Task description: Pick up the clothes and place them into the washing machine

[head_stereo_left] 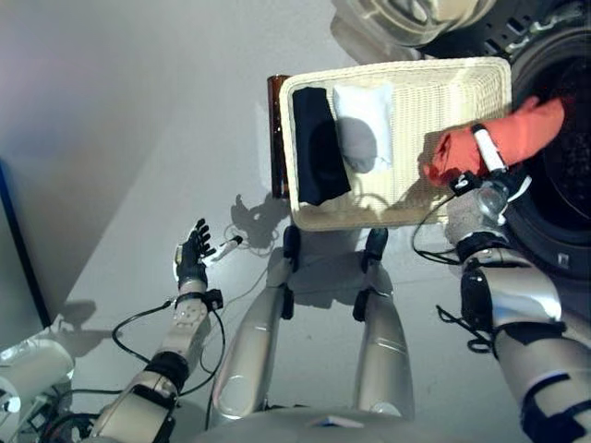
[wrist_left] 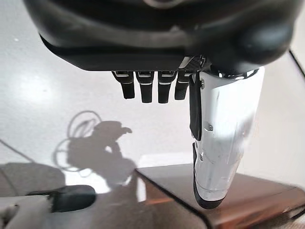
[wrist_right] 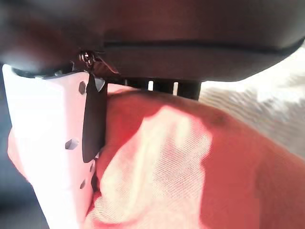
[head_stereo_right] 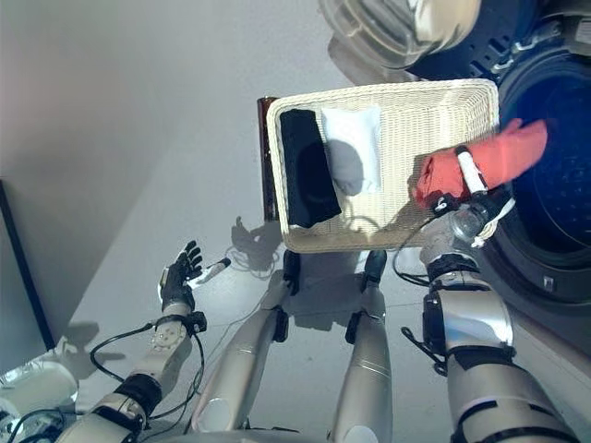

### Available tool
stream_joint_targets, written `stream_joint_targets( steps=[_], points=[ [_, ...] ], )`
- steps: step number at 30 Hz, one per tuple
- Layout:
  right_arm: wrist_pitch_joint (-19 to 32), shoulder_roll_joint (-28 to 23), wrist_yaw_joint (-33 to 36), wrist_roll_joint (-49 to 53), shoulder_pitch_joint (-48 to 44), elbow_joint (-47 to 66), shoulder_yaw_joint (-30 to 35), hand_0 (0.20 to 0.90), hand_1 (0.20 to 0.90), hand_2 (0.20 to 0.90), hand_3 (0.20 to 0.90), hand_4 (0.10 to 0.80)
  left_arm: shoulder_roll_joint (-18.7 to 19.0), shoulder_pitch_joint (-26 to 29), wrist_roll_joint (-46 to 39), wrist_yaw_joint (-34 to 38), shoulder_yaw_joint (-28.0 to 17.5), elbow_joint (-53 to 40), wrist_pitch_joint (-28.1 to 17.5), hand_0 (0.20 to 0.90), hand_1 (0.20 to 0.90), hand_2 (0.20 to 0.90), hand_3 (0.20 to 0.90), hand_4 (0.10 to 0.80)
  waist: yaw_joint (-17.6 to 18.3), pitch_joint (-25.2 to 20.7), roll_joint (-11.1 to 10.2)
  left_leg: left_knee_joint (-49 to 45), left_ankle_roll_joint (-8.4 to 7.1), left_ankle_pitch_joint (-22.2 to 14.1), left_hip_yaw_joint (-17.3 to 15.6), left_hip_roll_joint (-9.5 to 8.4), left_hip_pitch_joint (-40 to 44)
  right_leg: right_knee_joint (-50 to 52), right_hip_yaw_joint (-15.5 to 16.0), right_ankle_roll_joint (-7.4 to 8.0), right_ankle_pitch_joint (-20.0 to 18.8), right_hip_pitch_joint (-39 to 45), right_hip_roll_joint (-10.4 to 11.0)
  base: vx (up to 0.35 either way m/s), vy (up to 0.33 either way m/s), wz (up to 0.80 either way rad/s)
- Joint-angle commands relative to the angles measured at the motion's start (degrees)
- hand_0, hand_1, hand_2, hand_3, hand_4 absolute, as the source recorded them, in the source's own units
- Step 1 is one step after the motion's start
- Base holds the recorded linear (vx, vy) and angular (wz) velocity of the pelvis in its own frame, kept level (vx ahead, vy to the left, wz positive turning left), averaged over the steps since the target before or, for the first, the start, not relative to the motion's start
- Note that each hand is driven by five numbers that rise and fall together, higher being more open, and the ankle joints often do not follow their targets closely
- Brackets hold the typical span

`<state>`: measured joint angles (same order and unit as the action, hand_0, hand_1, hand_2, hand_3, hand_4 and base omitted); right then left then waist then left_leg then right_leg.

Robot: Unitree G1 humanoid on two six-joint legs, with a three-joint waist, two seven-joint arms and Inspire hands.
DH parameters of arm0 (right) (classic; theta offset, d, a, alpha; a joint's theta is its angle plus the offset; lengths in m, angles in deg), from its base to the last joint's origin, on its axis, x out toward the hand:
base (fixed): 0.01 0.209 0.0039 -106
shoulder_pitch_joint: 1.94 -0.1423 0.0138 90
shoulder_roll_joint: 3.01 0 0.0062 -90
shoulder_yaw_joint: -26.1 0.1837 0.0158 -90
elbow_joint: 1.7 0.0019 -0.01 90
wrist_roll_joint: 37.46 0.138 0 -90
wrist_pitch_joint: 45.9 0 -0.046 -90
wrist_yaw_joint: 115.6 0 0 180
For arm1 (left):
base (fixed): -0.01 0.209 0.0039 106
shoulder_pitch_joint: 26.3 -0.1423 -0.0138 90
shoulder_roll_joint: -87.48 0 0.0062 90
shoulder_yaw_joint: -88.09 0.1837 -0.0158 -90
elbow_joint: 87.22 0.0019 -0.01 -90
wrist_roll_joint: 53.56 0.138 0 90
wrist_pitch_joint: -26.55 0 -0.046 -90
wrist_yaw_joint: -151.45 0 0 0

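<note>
While the right hand (head_stereo_left: 487, 185) pinches the crumpled red cloth (head_stereo_left: 503, 138) between the pale woven rectangular basket (head_stereo_left: 443, 83) and the washing machine's dark round drum opening (head_stereo_left: 568, 157), left hand (head_stereo_left: 192, 254) idling open, a trailing fold could snag the basket rim and drop short.

Left robot hand (wrist_left: 190, 71) uncurled, brown stand (wrist_left: 228, 200)

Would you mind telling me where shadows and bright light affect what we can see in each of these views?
Left eye view: a dark shadow falls across the white cloth in the wicker basket. Right wrist view: sunlight brightens a patch of the red cloth beside the right robot hand, with darker folds around it. Left wrist view: hard shadows lie on the pale floor beyond the left robot hand.
</note>
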<state>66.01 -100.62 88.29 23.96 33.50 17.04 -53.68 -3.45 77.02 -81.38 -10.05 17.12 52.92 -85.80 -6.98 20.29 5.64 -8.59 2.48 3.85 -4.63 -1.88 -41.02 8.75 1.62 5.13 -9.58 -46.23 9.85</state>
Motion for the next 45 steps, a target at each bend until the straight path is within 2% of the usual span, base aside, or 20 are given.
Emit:
stream_joint_targets(
  steps=[1, 2, 7, 12, 15, 18, 19, 20, 21, 22, 23, 24, 25, 28, 34, 37, 45],
  points=[
    [9.72, -0.87, -3.67, 9.74, 1.25, 4.93, 0.14, 0.2, 0.2, 0.2, 0.2, 0.3, -0.77, -2.98, -0.58, -0.33, 0.75, 1.27, -1.48, 0.9, 0.9, 0.9, 0.9, 0.8, -0.97, -4.79, 4.39, 0.27, -4.52, -2.98, 2.49, -0.45, 0.74, -0.63, 0.82, -0.12, 5.71, 6.58, -1.22, 0.047, 0.011, -0.2],
    [11.7, -0.74, -3.88, 11.7, 0.85, 5.35, 2.37, 0.2, 0.2, 0.2, 0.2, 0.3, -1.13, -3.52, -0.6, -0.84, 1.47, 1.84, -1.44, 0.9, 0.9, 0.9, 0.9, 0.8, -1.08, -5.23, 5.17, 0.39, -4.5, -2.99, 2.53, -0.67, 1.28, -0.8, 0.63, -0.11, 5.82, 7.09, -1.16, 0.032, 0.001, -0.14],
    [14.07, -2.07, -3.56, 12.76, -0.91, 7.56, 4.01, 0.2, 0.2, 0.2, 0.2, 0.3, -1.38, -4.3, -0.85, -1.6, 2.34, 2.04, -1.83, 0.9, 0.9, 0.9, 0.9, 0.8, -1.58, -5.97, 7.2, 1.03, -4.56, -2.93, 2.27, -0.92, 2.11, -1.08, 0.25, -0.12, 5.96, 7.47, -1.06, 0.024, 0.005, -0.04],
    [15.22, -3.5, -2.79, 12.67, -2.15, 7.81, 4.94, 0.2, 0.2, 0.2, 0.2, 0.3, -1.51, -4.55, -1.16, -1.88, 2.44, 2.88, -1.96, 0.9, 0.9, 0.9, 0.9, 0.8, -1.88, -6.42, 8.38, 0.69, -4.6, -3.23, 1.88, -0.92, 2.34, -0.67, -0.34, -0.25, 6.3, 7.39, -1.28, 0.003, -0.003, -0.01],
    [16.34, -6.07, -1.28, 11.44, -3.76, 8.85, 5.37, 0.2, 0.2, 0.2, 0.2, 0.3, -1.49, -4.84, -1.34, -2.13, 2.54, 3.11, -2.25, 0.9, 0.9, 0.9, 0.9, 0.8, -1.84, -6.84, 9.14, 0.49, -4.62, -3.44, 1.53, -0.89, 2.42, -0.39, -0.8, -0.29, 6.45, 7.13, -1.35, 0.013, 0.009, -0.06],
    [20.0, -11.89, 4.91, 5.73, -7.14, 13.13, 5.67, 0.2, 0.2, 0.2, 0.2, 0.3, -1.02, -5.62, -1.67, -1.93, 2.49, 3.6, -2.89, 0.9, 0.9, 0.9, 0.9, 0.8, -1.72, -7.51, 10.27, 0.66, -4.79, -3.34, 1.01, -0.8, 2.47, -0.36, -1.34, -0.24, 6.34, 6.62, -1.35, 0.003, 0.015, -0.08],
    [19.97, -11.9, 5.66, 5.05, -7.21, 13.41, 5.64, 0.2, 0.2, 0.2, 0.2, 0.3, -1.11, -5.58, -1.67, -1.91, 2.56, 3.58, -2.89, 0.9, 0.9, 0.9, 0.9, 0.8, -1.8, -7.51, 10.35, 0.69, -4.79, -3.33, 1.0, -0.8, 2.46, -0.34, -1.36, -0.24, 6.35, 6.58, -1.36, 0.007, 0.001, -0.13],
    [20.32, -13.49, 7.35, 3.28, -7.55, 14.49, 5.84, 0.2, 0.2, 0.2, 0.2, 0.3, -0.96, -5.8, -1.46, -1.81, 2.72, 3.43, -2.94, 0.9, 0.9, 0.9, 0.9, 0.8, -1.72, -7.73, 10.59, 0.72, -4.83, -3.31, 0.96, -0.81, 2.52, -0.22, -1.55, -0.22, 6.43, 6.48, -1.4, -0.001, -0.001, -0.14],
    [21.36, -17.38, 10.28, -0.06, -9.11, 16.93, 5.53, 0.2, 0.2, 0.2, 0.2, 0.3, -0.23, -6.41, -1.12, -1.62, 2.63, 3.1, -3.26, 0.9, 0.9, 0.9, 0.9, 0.8, -1.63, -8.23, 10.97, 0.85, -4.91, -3.27, 0.92, -0.92, 2.76, 0.1, -1.84, -0.16, 6.6, 6.23, -1.5, -0.001, -0.001, -0.14],
    [21.24, -17.34, 11.57, -1.23, -9.26, 17.43, 5.4, 0.2, 0.2, 0.2, 0.2, 0.3, -0.39, -6.35, -1.11, -1.59, 2.68, 3.05, -3.25, 0.9, 0.9, 0.9, 0.9, 0.8, -1.73, -8.21, 11.11, 0.9, -4.9, -3.26, 0.87, -0.91, 2.75, 0.19, -1.9, -0.15, 6.63, 6.13, -1.51, 0.0, 0.02, -0.14],
    [21.32, -19.55, 12.12, -2.58, -10.17, 19.62, 4.92, 0.2, 0.2, 0.2, 0.2, 0.3, -0.04, -6.74, -0.9, -1.47, 2.51, 2.47, -3.61, 0.9, 0.9, 0.9, 0.9, 0.8, -1.55, -8.49, 11.27, 1.07, -4.95, -3.2, 0.77, -0.98, 2.83, 0.38, -2.08, -0.09, 6.58, 5.85, -1.45, -0.003, 0.027, -0.13],
    [20.96, -21.72, 12.22, -3.78, -10.93, 21.53, 3.82, 0.9, 0.9, 0.9, 0.9, 0.8, 0.11, -7.33, -1.39, -1.41, 2.0, 1.9, -3.97, 0.9, 0.9, 0.9, 0.9, 0.8, -1.52, -8.69, 11.39, 1.37, -5.03, -3.06, 0.69, -1.1, 2.98, 0.45, -2.32, -0.05, 6.54, 5.6, -1.39, -0.003, 0.037, -0.1],
    [21.2, -23.29, 12.59, -4.37, -11.65, 22.32, 2.72, 0.9, 0.9, 0.9, 0.9, 0.8, 0.39, -7.59, -1.63, -1.3, 1.69, 1.05, -4.12, 0.9, 0.9, 0.9, 0.9, 0.8, -1.57, -8.88, 11.49, 1.74, -5.08, -2.9, 0.64, -1.14, 3.14, 0.59, -2.46, -0.04, 6.49, 5.31, -1.33, -0.009, 0.026, -0.08],
    [19.64, -23.48, 11.72, -4.67, -11.21, 20.72, 0.3, 0.9, 0.9, 0.9, 0.9, 0.8, 0.81, -7.71, -1.77, -1.43, 1.54, 0.67, -3.83, 0.9, 0.9, 0.9, 0.9, 0.8, -1.43, -9.01, 11.62, 2.56, -5.18, -2.46, 0.46, -1.14, 3.67, 0.74, -2.8, -0.11, 6.4, 5.16, -1.57, -0.01, -0.001, -0.09],
    [14.92, -16.42, 6.06, 0.55, -9.81, 9.71, -0.25, 0.9, 0.9, 0.9, 0.9, 0.8, -0.94, -7.23, -3.18, -3.04, 2.2, 2.88, -3.38, 0.9, 0.9, 0.9, 0.9, 0.8, -1.38, -9.36, 12.66, 2.31, -5.07, -2.57, -0.16, -1.24, 4.13, 0.57, -3.19, -0.35, 6.11, 5.54, -1.74, -0.009, 0.012, -0.06],
    [14.45, -12.71, 5.11, 2.04, -8.49, 6.99, 0.53, 0.9, 0.9, 0.9, 0.9, 0.8, -1.8, -7.13, -2.85, -3.76, 2.87, 3.65, -3.08, 0.9, 0.9, 0.9, 0.9, 0.8, -1.72, -9.61, 13.29, 2.58, -5.14, -2.32, -0.14, -1.14, 4.3, 0.15, -3.04, -0.41, 6.1, 5.98, -1.63, -0.015, -0.002, -0.09],
    [14.27, -9.48, 3.84, 2.85, -6.74, 6.2, 0.6, 0.9, 0.9, 0.9, 0.9, 0.8, -1.6, -6.89, -2.09, -3.47, 2.17, 4.83, -2.74, 0.9, 0.9, 0.9, 0.9, 0.8, -1.93, -9.7, 12.98, 2.33, -5.11, -2.13, 0.04, -1.03, 3.97, 0.25, -2.71, -0.72, 5.99, 6.02, -1.94, -0.009, -0.002, 0.01]
  ],
)
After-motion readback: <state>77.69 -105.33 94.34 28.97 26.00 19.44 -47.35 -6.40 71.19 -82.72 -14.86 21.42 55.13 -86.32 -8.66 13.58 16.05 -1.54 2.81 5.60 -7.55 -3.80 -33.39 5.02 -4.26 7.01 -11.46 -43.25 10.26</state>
